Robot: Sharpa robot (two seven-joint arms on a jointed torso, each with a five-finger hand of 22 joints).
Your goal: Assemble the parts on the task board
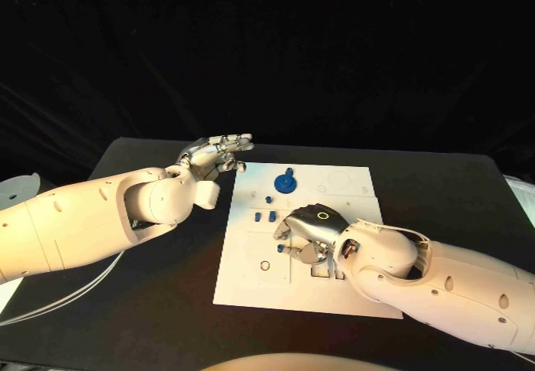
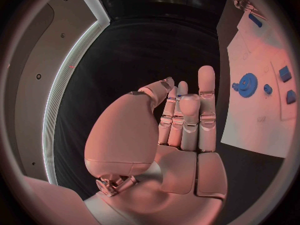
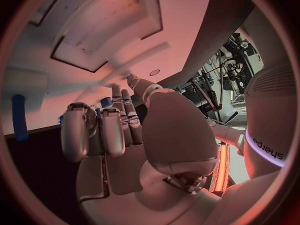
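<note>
I see one white task board (image 1: 335, 182) lying in the middle of the black table (image 1: 446, 185). On it I count one blue gear (image 1: 287, 184) in the upper part and several small blue parts (image 1: 265, 218) in a cluster just below it, left of centre; I cannot count these exactly. My left hand (image 1: 215, 154) hovers above the board's upper left corner, fingers partly bent and close together, holding nothing. My right hand (image 1: 310, 232) sits low over the board's centre, palm down with fingers curled toward the surface; I cannot tell whether it grips a part. One blue peg (image 3: 19, 117) shows at the left of the right wrist view.
</note>
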